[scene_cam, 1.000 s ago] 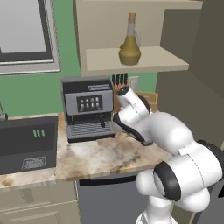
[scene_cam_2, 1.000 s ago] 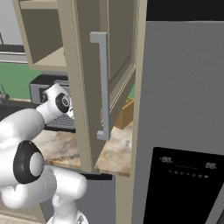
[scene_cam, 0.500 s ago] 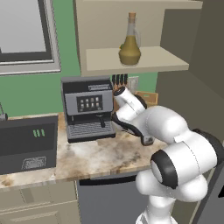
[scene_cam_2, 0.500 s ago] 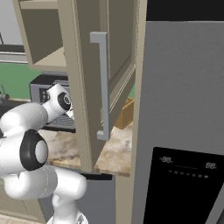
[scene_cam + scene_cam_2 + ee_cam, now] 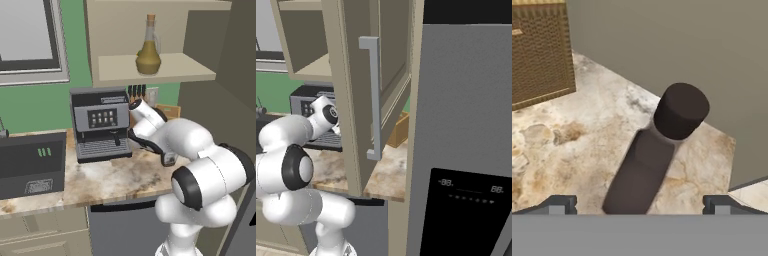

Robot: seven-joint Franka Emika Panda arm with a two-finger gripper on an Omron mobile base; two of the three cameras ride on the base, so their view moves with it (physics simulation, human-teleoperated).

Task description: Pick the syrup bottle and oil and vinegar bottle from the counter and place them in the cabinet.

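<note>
Dark brown syrup bottle (image 5: pixel 662 145) stands on the marbled counter (image 5: pixel 572 150), centred between my fingertips (image 5: pixel 559 205), which are spread wide. The oil and vinegar bottle (image 5: pixel 148 47) sits on the cabinet (image 5: pixel 165 70) shelf.

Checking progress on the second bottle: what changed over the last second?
The arm's elbow swung up; nothing was grasped or released. The oil and vinegar bottle stayed on the cabinet shelf, the syrup bottle stands between the gripper tips.
</note>
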